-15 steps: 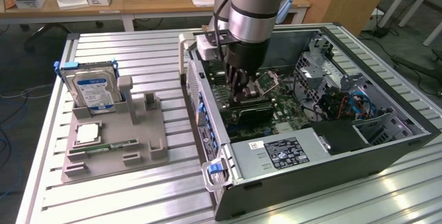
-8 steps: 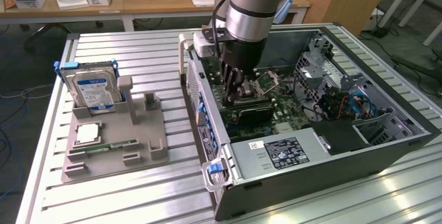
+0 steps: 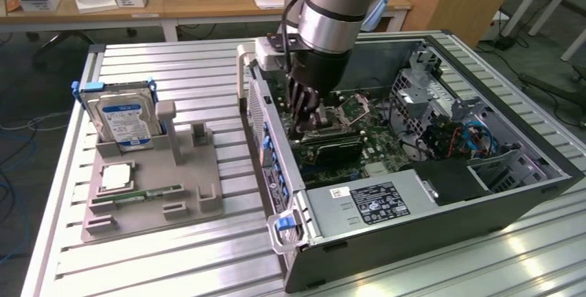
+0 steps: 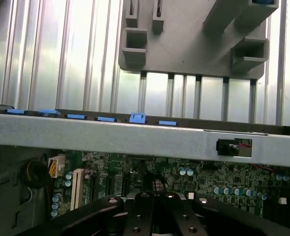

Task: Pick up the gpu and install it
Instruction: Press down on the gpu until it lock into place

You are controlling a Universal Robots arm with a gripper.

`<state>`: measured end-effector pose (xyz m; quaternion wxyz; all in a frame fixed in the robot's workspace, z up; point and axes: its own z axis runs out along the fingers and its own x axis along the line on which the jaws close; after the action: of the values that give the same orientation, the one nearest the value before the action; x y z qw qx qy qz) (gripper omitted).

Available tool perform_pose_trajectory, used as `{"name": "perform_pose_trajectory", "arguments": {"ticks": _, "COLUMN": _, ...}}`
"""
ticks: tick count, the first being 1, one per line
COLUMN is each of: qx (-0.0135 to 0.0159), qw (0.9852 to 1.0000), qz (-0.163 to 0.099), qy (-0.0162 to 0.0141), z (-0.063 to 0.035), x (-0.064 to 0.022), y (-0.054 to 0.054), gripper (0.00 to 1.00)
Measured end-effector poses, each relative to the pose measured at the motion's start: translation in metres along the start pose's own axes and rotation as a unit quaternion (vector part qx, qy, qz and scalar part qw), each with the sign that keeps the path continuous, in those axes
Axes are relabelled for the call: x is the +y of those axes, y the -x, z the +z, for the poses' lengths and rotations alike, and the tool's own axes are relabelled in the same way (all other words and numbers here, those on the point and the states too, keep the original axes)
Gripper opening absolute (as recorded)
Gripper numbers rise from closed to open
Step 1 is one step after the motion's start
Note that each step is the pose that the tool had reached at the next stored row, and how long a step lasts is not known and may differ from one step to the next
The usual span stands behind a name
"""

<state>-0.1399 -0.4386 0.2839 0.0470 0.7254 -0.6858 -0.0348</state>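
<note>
Seating the gpu in the open computer case

My gripper [image 3: 306, 120] is down inside the computer case [image 3: 476, 204], jaws drawn together, right above the gpu [image 3: 331, 147], which stands dark and upright on the green motherboard [image 3: 385, 147] near the middle of the case. To do this well, I judge I should keep the card square to its slot and press straight down, evenly, without tilting. I am not clamping the card; whether I press on it I cannot tell: my own fingers cover the contact. The slot and the card's bracket end are hidden too. The grey holder tray [image 3: 147, 194] on the table outside the case holds the hard drive [image 3: 125, 120].
</note>
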Motion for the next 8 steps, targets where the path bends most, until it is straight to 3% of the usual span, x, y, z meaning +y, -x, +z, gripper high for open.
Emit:
{"name": "perform_pose_trajectory", "arguments": {"ticks": 5, "qx": 0.0044, "qw": 1.0, "qz": 0.0, "qy": -0.0001, "z": 0.0005, "x": 0.0044, "y": 0.0047, "gripper": 0.1}}
{"name": "perform_pose_trajectory", "arguments": {"ticks": 6, "qx": 0.0051, "qw": 1.0, "qz": 0.001, "qy": -0.0016, "z": 0.0005, "x": 0.0054, "y": 0.0054, "gripper": 0.1}}
{"name": "perform_pose_trajectory", "arguments": {"ticks": 8, "qx": 0.0058, "qw": 0.9999, "qz": 0.0, "qy": -0.0117, "z": 0.001, "x": 0.0061, "y": 0.006, "gripper": 0.1}}
